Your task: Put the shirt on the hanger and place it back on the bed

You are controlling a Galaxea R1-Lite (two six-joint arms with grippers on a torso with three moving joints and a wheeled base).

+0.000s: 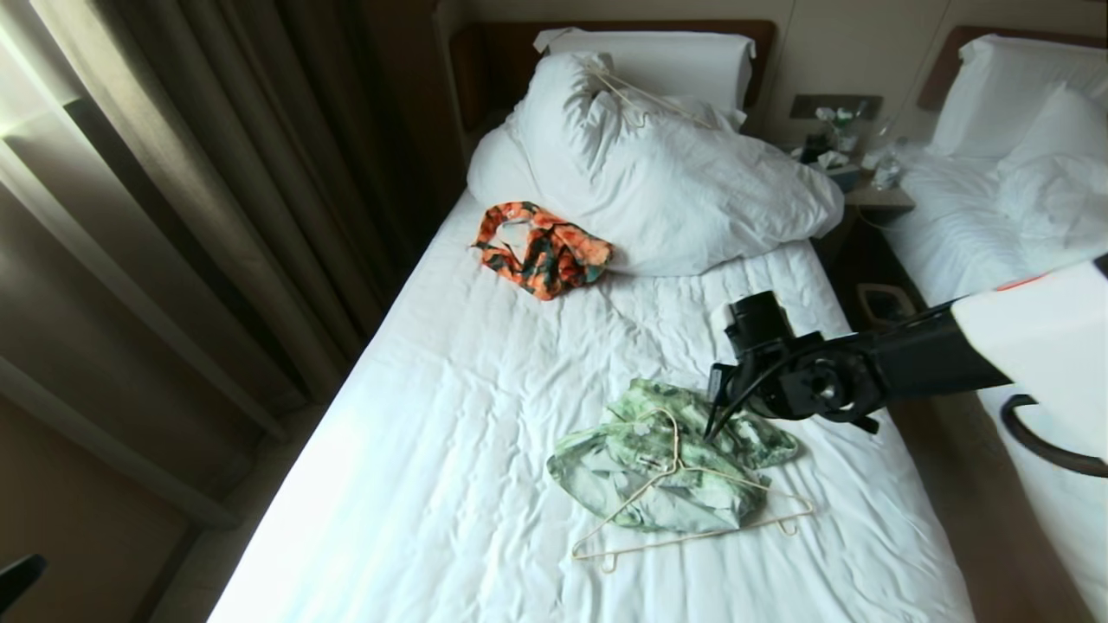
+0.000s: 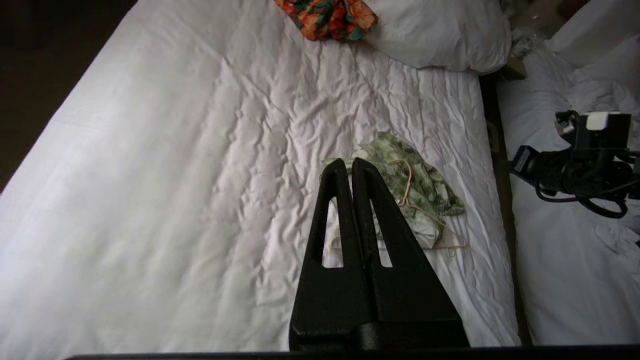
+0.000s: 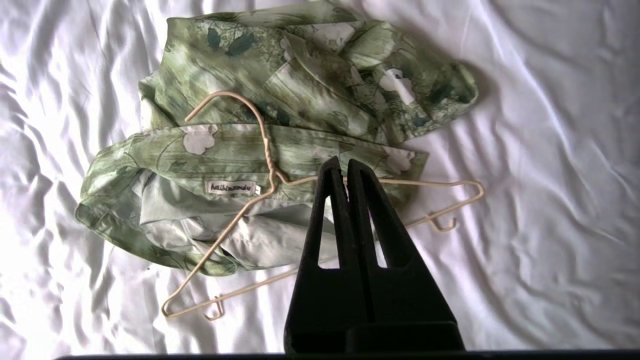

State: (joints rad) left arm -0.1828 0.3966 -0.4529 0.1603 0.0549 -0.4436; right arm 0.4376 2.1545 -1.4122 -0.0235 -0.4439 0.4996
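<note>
The green flower-print shirt (image 1: 658, 459) lies crumpled on the white bed (image 1: 450, 389), near its right side. The cream wire hanger (image 1: 692, 536) rests flat on top of the shirt (image 3: 300, 100), its hook (image 3: 260, 120) over the collar and its lower bar on the sheet. My right gripper (image 1: 710, 430) points down over the shirt's right part. It is shut (image 3: 342, 165) and hovers just above the hanger's right arm with nothing held. My left gripper (image 2: 350, 162) is shut and empty, high above the bed and short of the shirt (image 2: 425, 185).
An orange, black and teal garment (image 1: 545, 247) lies by the bulky white duvet (image 1: 658, 173), which carries another wire hanger (image 1: 632, 95). A nightstand (image 1: 866, 186) and a second bed (image 1: 995, 199) stand to the right. Curtains (image 1: 216, 216) hang along the left.
</note>
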